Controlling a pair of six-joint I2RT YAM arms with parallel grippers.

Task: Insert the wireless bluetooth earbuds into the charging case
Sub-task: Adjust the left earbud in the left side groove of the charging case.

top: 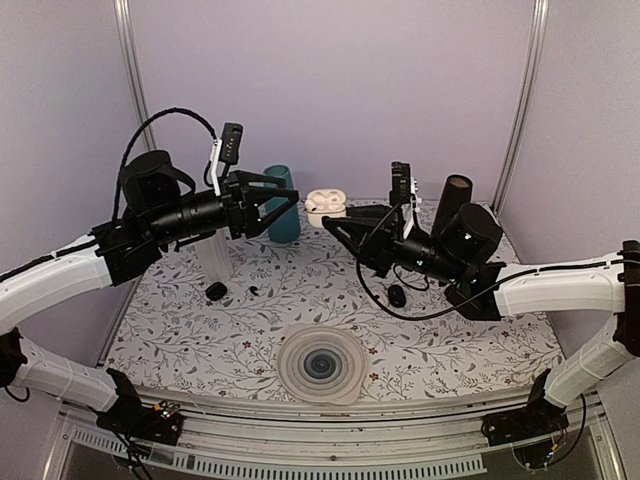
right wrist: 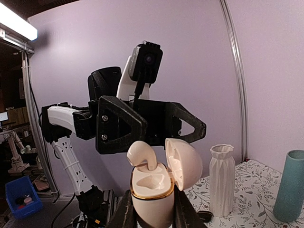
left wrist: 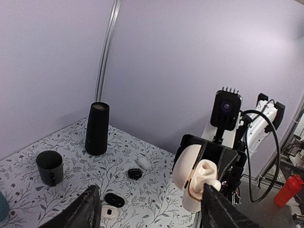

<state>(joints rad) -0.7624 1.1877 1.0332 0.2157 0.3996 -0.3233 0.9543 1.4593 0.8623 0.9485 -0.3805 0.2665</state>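
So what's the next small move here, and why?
Probably bring the open left gripper in to press the earbud down: it stands high in its socket in the charging case, which the right gripper holds up, lid open. The other socket looks empty, so a second earbud comes after.

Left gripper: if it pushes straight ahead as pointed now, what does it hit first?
Most likely the open charging case held up by the right gripper. It sits ahead of the left gripper, framed by its open jaws. How far ahead is unclear.
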